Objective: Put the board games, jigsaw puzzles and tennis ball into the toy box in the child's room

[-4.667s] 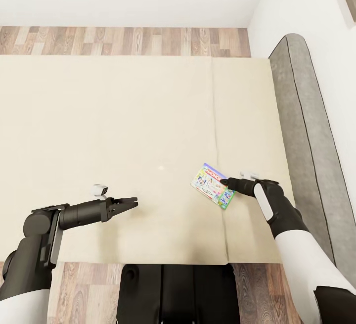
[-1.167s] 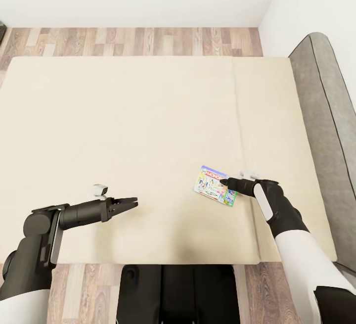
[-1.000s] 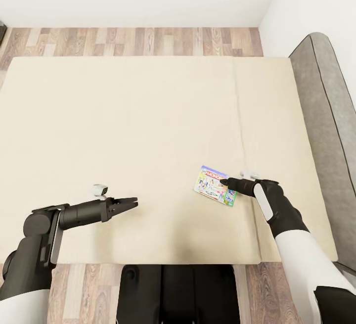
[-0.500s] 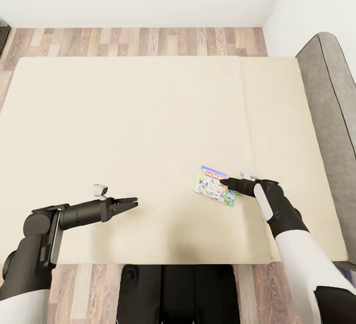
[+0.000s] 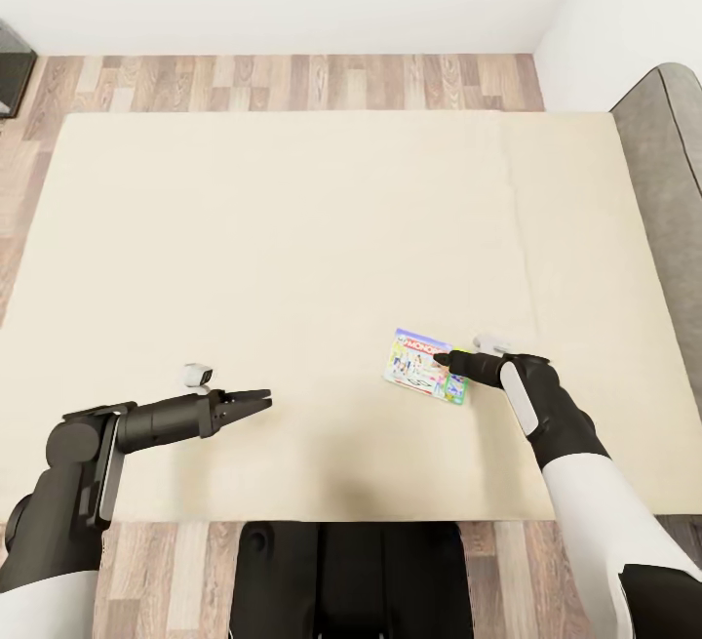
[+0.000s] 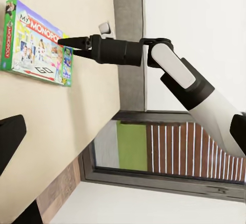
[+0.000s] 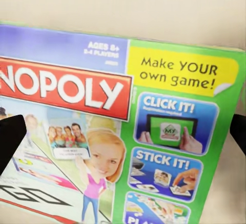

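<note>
**Inspector:** Camera shift only since the earlier pictures: the whole head view has slid, so the bed (image 5: 292,229) sits further right and its grey headboard (image 5: 673,190) has dropped toward the frame edge. Both arms and the box keep their places in the frame, so I take it the base is travelling with the load.

**Assistant:** Where is the task item relative to the right gripper (image 5: 450,360)?

**Inspector:** The white-and-green Monopoly board game (image 5: 423,365) projects forward from its tips, hanging over the mattress. The fingers stand wide apart. In the right wrist view the box face (image 7: 123,126) lies between both dark fingertips.

**Assistant:** And the left gripper (image 5: 255,399)?

**Inspector:** Nothing in it; jaws are wide open. It is held well apart from the box, off to the left.

**Assistant:** Hazards?

**Inspector:** In my judgement, a flat carton at the tips of open fingers is marginal. Base motion or a quick turn could swing the box and peel it free. It could also clip furniture in transit, since it overhangs the fingers.
</note>
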